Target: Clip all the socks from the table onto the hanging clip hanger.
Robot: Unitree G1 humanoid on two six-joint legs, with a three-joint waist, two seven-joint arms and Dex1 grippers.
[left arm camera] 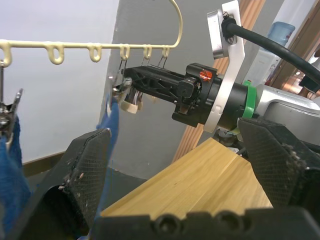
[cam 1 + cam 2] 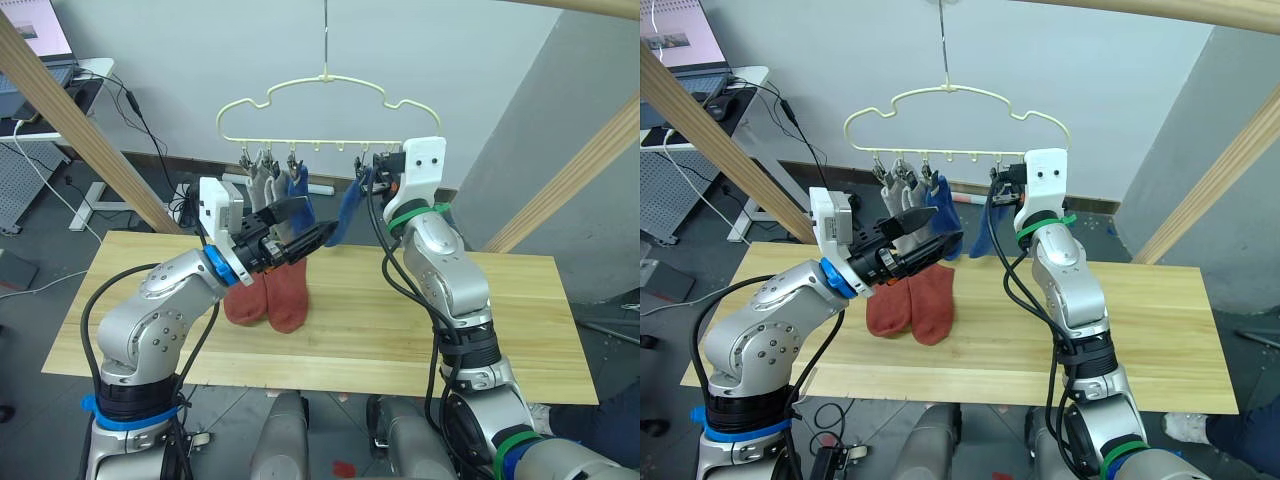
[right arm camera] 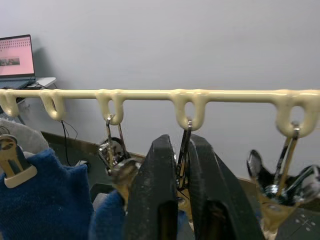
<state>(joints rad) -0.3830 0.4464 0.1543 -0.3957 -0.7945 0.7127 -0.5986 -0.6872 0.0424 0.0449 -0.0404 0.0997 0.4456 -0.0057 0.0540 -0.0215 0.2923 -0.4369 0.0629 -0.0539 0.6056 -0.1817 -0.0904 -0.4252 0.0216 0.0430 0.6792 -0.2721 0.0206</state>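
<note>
Across the foreground, the pale wood tabletop (image 2: 520, 330) is seen lying between two thick slanted wooden poles (image 2: 80, 130). Above its far edge, the clip hanger (image 2: 320, 110) is hung by its slim hook. Two rust-red socks (image 2: 270, 295) are left flat on the tabletop, side by side and touching. Two light grey socks (image 2: 266, 183) and one blue sock (image 2: 299, 205) are clipped on the hanger's left side; a second blue sock (image 2: 349, 212) is hung nearer the middle, just beside the right gripper (image 3: 182, 165). That gripper is raised to the clip row, its fingers closed together on a metal clip (image 3: 184, 150) at the blue sock's top. The left gripper (image 2: 305, 225) is held in front of the hung socks, fingers spread apart with nothing between them. A laptop (image 2: 40, 35) is noted on a desk, back left.
</note>
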